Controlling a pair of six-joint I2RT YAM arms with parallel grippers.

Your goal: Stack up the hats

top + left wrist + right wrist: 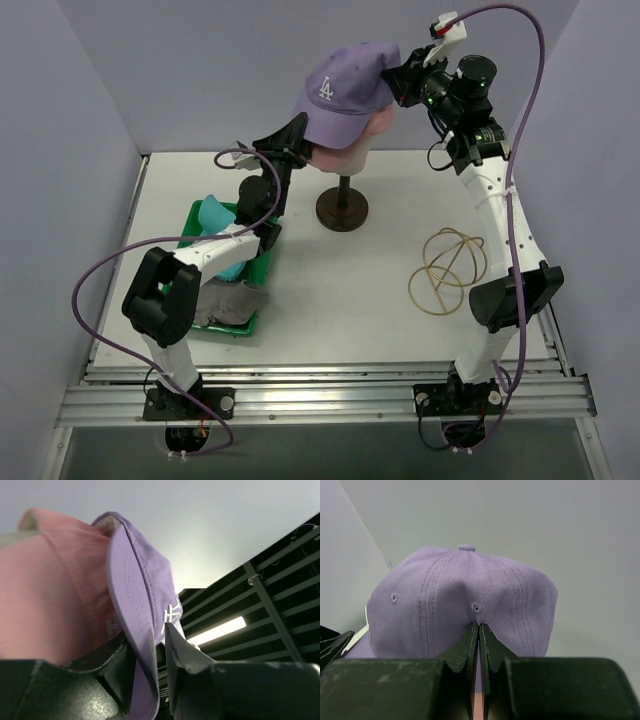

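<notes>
Closer — left gripper (147, 647) opens around the lavender cap (134, 587) at brim, right gripper (478, 626) behind.

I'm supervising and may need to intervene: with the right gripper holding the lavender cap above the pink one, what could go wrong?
The lavender cap sits tilted over the pink cap; released now, it might land skewed or slide off. The right gripper pinches only a thin fold, which may slip. Tugging could topple the mannequin head on its slim stand.
</notes>
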